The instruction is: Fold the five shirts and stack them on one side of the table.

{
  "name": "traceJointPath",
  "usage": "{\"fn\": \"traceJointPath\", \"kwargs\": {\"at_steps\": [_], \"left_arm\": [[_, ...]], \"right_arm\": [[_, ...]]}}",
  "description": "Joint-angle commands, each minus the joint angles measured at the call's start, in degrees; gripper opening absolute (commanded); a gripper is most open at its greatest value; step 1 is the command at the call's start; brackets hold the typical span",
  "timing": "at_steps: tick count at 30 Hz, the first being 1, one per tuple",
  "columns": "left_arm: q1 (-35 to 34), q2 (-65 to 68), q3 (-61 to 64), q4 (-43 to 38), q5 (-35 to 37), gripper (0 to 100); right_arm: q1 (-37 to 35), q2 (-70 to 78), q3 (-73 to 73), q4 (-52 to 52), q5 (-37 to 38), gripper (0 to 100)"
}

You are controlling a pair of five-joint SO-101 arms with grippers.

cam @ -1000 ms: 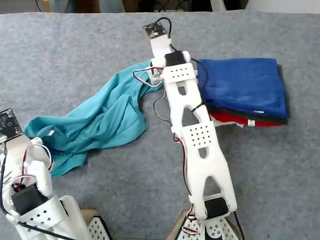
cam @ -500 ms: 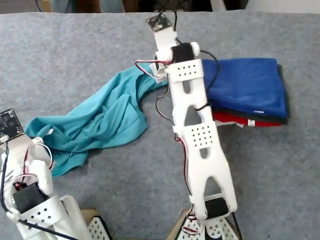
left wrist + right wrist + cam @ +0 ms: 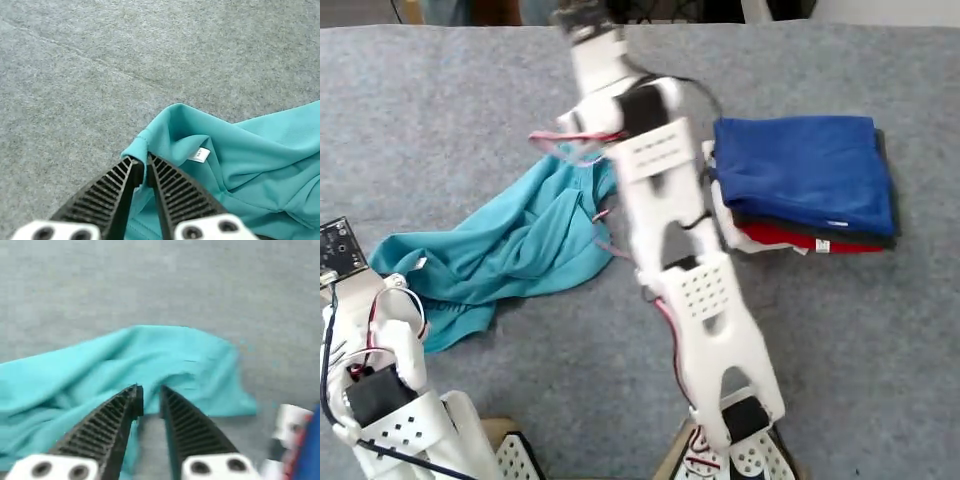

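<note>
A crumpled teal shirt [image 3: 510, 245] lies left of the table's middle. My left gripper [image 3: 145, 162] is shut on its hemmed edge [image 3: 137, 147], close to a small white label [image 3: 199, 155], at the shirt's near-left end. My right arm [image 3: 650, 170] stretches across the table to the shirt's far end. There my right gripper [image 3: 150, 392] is raised above the teal shirt [image 3: 75, 370], its jaws part open with nothing between them. A stack of folded shirts [image 3: 805, 175], blue on top, then dark, red and white, sits at the right.
Grey felt covers the table [image 3: 450, 90]. The left arm's base [image 3: 390, 400] stands at the near-left corner. There is bare felt at the back left and in front of the stack. A corner of the stack [image 3: 307, 455] lies near the right gripper.
My right arm has swung left and away from the stack. The left arm and the shirt's near end have stayed put.
</note>
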Motion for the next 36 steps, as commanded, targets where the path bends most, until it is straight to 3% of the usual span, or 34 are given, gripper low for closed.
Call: {"fn": "traceJointPath", "kwargs": {"at_steps": [1, 9, 27, 36], "left_arm": [[0.6, -0.4, -0.2, -0.7, 0.4, 3], [0.5, -0.3, -0.2, -0.7, 0.4, 3], [0.6, -0.6, 2.1, -0.6, 0.4, 3], [0.8, -0.7, 1.7, -0.6, 0.4, 3]], "right_arm": [[-5.0, -3.6, 7.2, 0.4, -3.7, 19.3], [-8.2, -3.4, 21.9, -2.9, -4.8, 17.8], [-5.7, 3.1, 17.7, -7.7, -0.9, 15.2], [-3.7, 4.9, 15.3, -7.8, 9.7, 15.2]]}}
